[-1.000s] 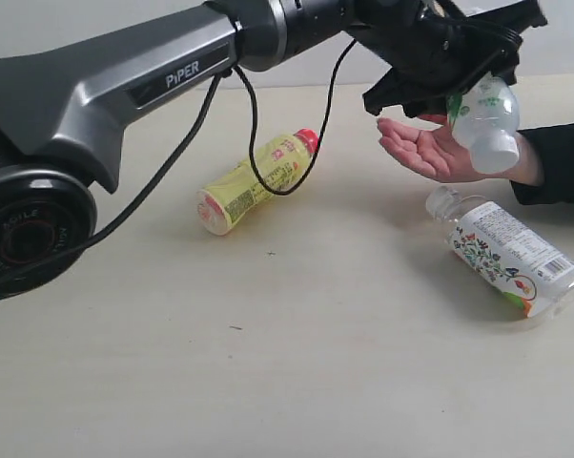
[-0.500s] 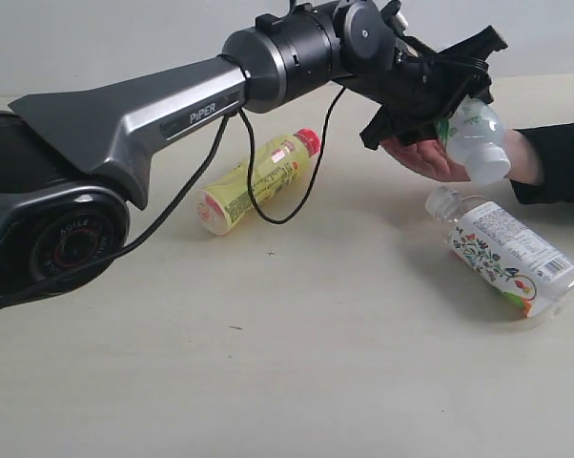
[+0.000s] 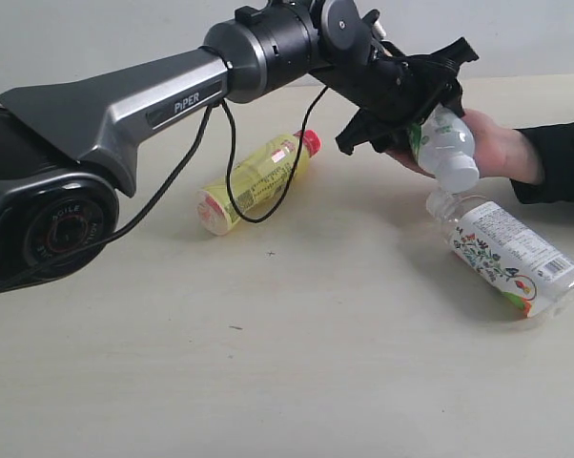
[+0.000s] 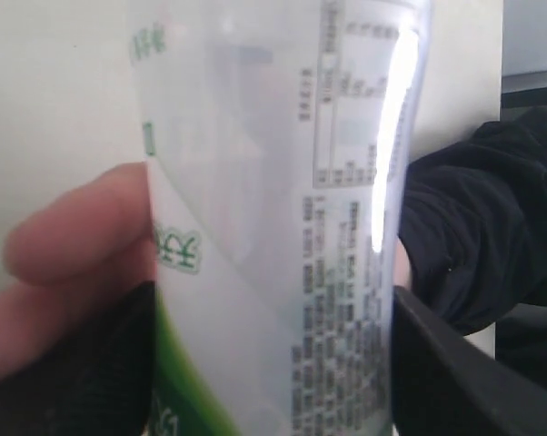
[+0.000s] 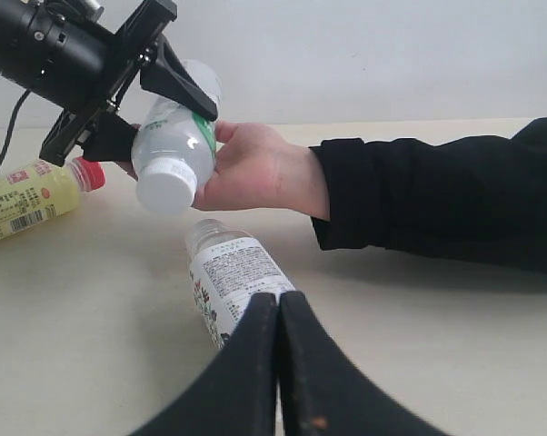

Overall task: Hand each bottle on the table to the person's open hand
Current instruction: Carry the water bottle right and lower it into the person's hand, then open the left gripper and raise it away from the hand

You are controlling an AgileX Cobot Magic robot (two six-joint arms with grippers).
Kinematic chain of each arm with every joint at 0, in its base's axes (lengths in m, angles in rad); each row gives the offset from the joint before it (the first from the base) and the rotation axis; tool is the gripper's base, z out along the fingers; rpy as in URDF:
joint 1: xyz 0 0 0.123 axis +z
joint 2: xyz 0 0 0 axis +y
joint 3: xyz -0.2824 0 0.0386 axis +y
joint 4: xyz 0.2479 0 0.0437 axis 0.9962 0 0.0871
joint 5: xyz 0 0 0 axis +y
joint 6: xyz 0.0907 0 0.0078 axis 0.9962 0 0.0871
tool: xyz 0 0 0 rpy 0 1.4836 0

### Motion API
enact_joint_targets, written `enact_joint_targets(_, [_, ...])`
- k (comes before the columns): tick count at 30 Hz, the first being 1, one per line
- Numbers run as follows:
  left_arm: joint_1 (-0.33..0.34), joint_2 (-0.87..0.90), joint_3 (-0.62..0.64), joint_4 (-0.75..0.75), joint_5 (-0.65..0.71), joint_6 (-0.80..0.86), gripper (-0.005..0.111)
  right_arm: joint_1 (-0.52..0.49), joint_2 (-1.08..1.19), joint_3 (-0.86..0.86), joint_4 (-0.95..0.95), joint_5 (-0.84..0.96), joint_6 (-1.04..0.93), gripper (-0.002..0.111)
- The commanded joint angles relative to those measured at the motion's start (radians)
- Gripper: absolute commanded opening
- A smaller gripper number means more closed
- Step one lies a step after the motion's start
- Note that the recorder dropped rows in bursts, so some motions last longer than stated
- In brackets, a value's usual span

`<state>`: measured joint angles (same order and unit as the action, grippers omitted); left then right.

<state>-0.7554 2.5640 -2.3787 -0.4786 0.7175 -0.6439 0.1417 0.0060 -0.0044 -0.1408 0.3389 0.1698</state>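
Above beige table (image 3: 316,363), left tool (image 3: 422,110) clamps clear, white-capped, green-labelled bottle (image 3: 447,148); right tool (image 5: 278,309) closed.

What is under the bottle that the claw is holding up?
The person's hand is cupped just beneath and behind the bottle gripped in the claw. Lower down, another bottle lies on the table. The held bottle covers most of the palm.

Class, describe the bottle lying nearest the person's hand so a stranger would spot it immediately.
Start at the pale beige table and find the person's hand reaching from a black sleeve. Right beside it a wide clear bottle lies on its side. Unlike the yellow bottle and the gripped green-labelled bottle, it carries a white floral label.
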Motion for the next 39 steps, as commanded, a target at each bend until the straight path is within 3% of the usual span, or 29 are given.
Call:
enact_joint_targets(1, [0.003,-0.004,-0.009,0.004,0.006,0.018,0.001,0.004,-0.006,0.004,0.003,-0.008,-0.001,0.0])
enact_joint_targets(4, [0.003,-0.004,-0.009,0.004,0.006,0.022,0.013,0.004,-0.006,0.004,0.003,-0.008,-0.001,0.0])
enact_joint_targets(11, [0.003,-0.004,-0.009,0.004,0.006,0.031,0.054,0.004,-0.006,0.004,0.003,-0.008,-0.001,0.0])
enact_joint_targets(17, [0.003,-0.004,-0.009,0.004,0.006,0.038,0.074,0.004,-0.006,0.004,0.003,-0.008,-0.001,0.0])
enact_joint_targets(25, [0.003,-0.004,-0.009,0.004,0.006,0.038,0.084,0.004,-0.006,0.004,0.003,-0.008,-0.001,0.0])
enact_joint_targets(39, [0.009,-0.064,-0.009,-0.003,0.08,0.092,0.084,0.004,-0.006,0.004,0.003,-0.008,-0.001,0.0])
